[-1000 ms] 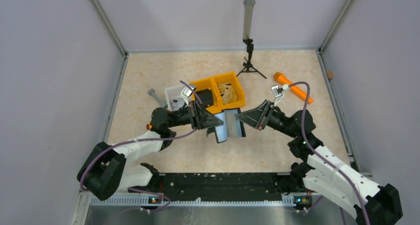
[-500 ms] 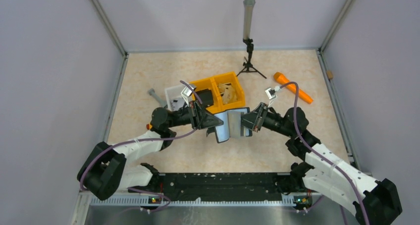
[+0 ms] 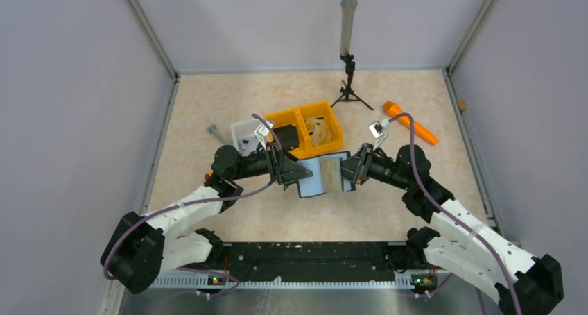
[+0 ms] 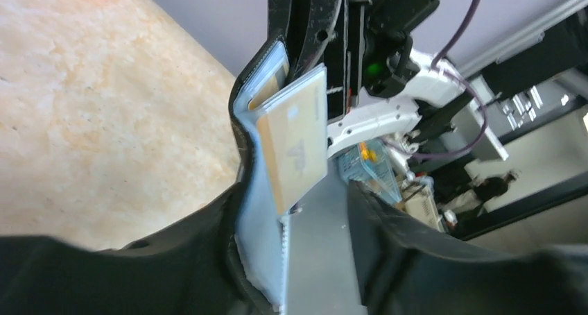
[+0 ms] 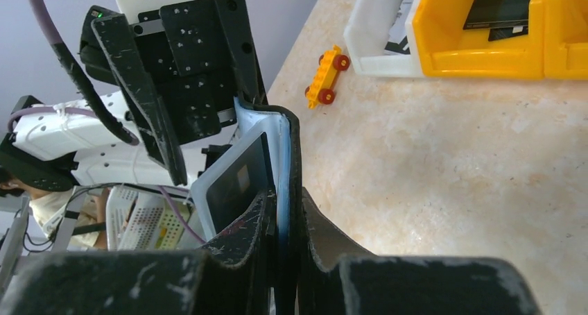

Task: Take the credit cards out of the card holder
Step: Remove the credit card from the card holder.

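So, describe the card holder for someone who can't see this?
Find the yellow bin in the middle of the table. Just in front of it, the right gripper holds the open card holder. It alone shows a pale blue lining and a tan card.

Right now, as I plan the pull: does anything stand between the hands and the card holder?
Nothing visible does. Only the right hand clamps one flap of the open card holder. A tan card sticks out of its slots, uncovered.
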Motion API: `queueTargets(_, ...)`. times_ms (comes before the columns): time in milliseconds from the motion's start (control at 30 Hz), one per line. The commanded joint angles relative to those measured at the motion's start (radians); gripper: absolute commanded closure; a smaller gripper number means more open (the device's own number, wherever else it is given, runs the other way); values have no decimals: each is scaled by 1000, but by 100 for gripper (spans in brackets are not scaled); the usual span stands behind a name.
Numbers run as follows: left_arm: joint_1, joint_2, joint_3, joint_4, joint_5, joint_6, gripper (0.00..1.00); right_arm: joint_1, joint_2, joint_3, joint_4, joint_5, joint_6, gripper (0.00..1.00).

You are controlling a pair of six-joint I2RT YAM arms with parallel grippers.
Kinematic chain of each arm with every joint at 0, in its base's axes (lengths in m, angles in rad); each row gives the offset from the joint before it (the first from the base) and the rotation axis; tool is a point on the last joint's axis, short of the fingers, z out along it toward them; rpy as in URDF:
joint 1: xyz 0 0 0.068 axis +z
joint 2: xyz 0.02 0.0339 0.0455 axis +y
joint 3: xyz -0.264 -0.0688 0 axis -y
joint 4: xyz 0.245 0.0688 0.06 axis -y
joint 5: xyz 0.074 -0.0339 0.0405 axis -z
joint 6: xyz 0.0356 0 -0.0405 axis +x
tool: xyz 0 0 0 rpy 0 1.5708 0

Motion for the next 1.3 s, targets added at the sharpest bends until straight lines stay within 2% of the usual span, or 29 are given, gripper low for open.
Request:
queueTargets(0, -5, -67, 40, -169, -50, 141, 29, 10, 1, 69, -15, 13, -25, 100)
queueTargets(200, -45, -54, 65, -235, -71, 199, 2, 12, 53, 57, 53, -18, 32, 100)
queueTargets(300, -78, -44, 98, -310, -110, 259, 1, 32, 82, 80, 4, 23, 18, 100)
queueTargets(467, -83, -31, 113, -333, -135, 280, 1, 77, 136, 143, -136, 134, -57, 100)
queueTargets(600, -92, -3, 139, -396, -158, 311, 1, 91, 172, 146, -142, 170, -65, 100)
queueTargets(733, -106, 15, 172, -505, -230, 346, 1, 134, 211, 175, -211, 279, -90, 100)
queueTargets(1267, -114, 112, 192, -531, -323, 290, 1, 241, 326, 217, -275, 520, -139, 100)
